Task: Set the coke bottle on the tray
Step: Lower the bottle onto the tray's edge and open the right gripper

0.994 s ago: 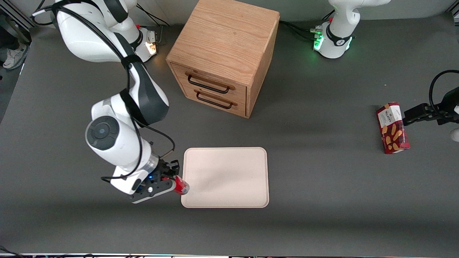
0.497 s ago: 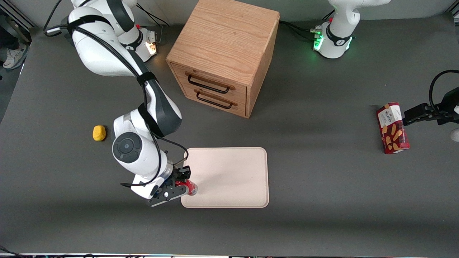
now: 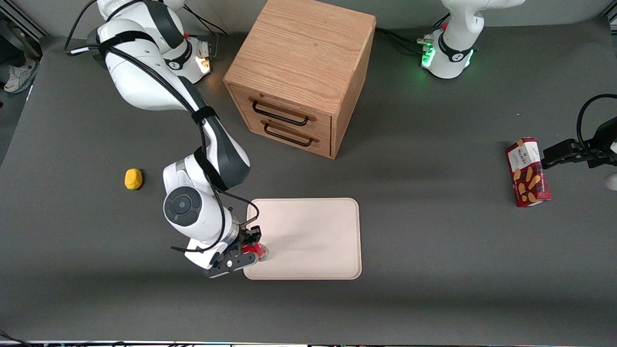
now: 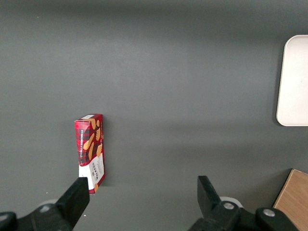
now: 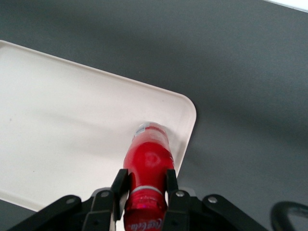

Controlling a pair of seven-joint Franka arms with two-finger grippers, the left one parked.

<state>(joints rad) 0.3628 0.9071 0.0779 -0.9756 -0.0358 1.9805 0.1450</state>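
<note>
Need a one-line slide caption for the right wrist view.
Gripper shut on the coke bottle, holding it over the tray near a corner.

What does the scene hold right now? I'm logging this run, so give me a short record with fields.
gripper: the gripper is shut on the coke bottle, over the tray's corner nearest the working arm
coke bottle: the coke bottle is red, held between the fingers, silvery base toward the tray
tray: the tray is pale cream-pink, nothing else on it
contact: cannot tell whether the bottle's base touches the tray
other items: wooden drawer cabinet; yellow object; red snack box
</note>
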